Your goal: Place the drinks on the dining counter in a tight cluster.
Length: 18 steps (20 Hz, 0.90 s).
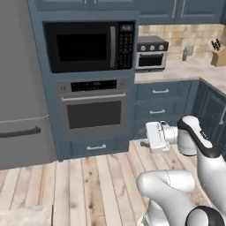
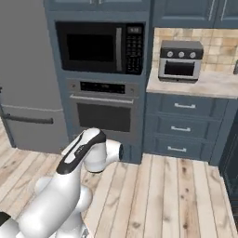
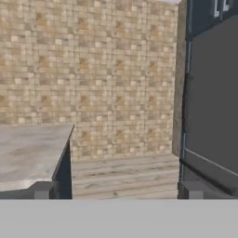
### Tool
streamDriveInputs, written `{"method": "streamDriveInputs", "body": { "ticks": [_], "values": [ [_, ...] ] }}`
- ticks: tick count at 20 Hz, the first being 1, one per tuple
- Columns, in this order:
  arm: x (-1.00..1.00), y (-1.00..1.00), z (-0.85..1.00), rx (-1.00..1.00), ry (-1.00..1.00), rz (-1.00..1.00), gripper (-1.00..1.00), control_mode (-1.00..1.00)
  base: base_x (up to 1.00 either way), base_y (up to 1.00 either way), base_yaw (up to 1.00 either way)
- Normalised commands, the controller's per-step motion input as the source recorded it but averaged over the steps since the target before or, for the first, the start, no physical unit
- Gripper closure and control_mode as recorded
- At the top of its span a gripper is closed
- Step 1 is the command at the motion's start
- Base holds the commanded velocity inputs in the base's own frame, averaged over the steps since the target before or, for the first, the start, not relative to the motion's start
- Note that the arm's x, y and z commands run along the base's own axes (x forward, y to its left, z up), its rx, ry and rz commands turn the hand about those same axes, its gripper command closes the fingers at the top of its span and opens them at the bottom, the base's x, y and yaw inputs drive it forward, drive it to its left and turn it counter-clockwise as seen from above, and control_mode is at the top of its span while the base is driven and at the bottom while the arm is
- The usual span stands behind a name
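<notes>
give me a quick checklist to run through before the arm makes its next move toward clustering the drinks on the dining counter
1. Jaws open and empty: ok. In the hand view the gripper has its fingertips wide apart with nothing between them.
2. Drinks located: not ok; I can place no bottle that is clearly a drink in these pictures.
3. Dining counter located: cannot tell; the beige marble slab corner at the hand view's left may be it.
4. Folded white arm free of the dark blue drawers: ok.
5. Wooden plank floor ahead free of obstacles: ok.
</notes>
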Motion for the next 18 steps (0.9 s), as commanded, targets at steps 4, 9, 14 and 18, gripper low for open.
{"method": "streamDriveInputs", "body": {
  "ticks": [4,9,14,18],
  "values": [
    [0.00,0.00,0.00,0.00,0.00,0.00,-1.00,1.00,0.00,-0.03,-0.92],
    [0.00,0.00,0.00,0.00,0.00,0.00,-1.00,1.00,0.18,-0.24,-0.48],
    [0.00,0.00,0.00,0.00,0.00,0.00,-1.00,1.00,0.59,-0.13,-0.20],
    [0.00,0.00,0.00,0.00,0.00,0.00,-1.00,1.00,0.76,0.00,-0.09]
  ]
}}
